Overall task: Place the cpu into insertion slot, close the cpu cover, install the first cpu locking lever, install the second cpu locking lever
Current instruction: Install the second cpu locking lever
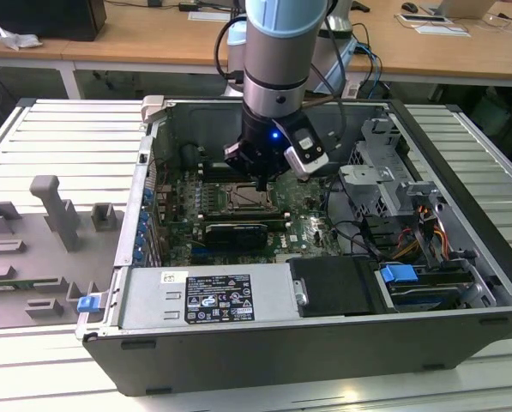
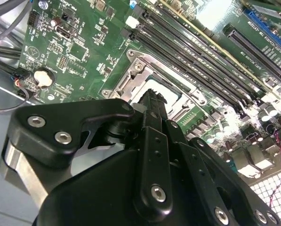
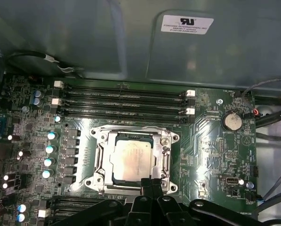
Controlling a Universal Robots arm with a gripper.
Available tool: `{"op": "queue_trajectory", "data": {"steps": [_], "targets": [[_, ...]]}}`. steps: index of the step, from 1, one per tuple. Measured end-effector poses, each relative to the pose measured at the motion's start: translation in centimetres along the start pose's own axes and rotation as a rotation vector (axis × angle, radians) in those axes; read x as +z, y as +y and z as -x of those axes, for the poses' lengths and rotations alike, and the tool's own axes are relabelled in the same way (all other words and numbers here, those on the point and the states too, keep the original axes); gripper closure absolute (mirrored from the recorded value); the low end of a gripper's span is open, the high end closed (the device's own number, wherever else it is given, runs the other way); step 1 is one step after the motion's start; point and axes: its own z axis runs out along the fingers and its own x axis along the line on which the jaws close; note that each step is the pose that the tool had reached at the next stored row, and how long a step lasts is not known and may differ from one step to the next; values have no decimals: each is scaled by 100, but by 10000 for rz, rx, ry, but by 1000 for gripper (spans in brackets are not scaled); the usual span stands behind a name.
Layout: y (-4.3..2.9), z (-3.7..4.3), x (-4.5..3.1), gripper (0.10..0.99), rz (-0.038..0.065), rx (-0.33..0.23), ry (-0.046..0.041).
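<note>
The cpu (image 3: pixel 131 160), a pale metal square, lies under the cpu cover (image 3: pixel 133 136); we see the gripper (image 3: pixel 151 182) fingertips together, holding nothing.

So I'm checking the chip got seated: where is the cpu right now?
In the first wrist view the cpu lies flat inside the insertion slot on the green board, below the memory slots, with the end effector at its near edge.

Arm held vertical in the exterior view, wrist lowered, gripper (image 1: pixel 262 182) pointed straight down, fingers (image 3: pixel 152 184) drawn together, nothing gripped
</note>
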Motion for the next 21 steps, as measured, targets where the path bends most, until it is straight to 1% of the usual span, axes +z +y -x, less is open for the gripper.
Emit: {"op": "queue_trajectory", "data": {"steps": [3, 9, 14, 17, 18, 20, 21], "targets": [[-16, -10, -1, 980, 1, 1, -1], [-87, -22, -7, 980, 1, 3, -1], [-147, -35, 10, 980, 8, 3, -1], [-162, -121, 37, 980, 14, 2, -1], [-180, -176, 45, 980, 20, 1, -1], [-191, -220, 51, 980, 29, 2, -3], [-194, -260, 60, 980, 31, 2, -3]]}}
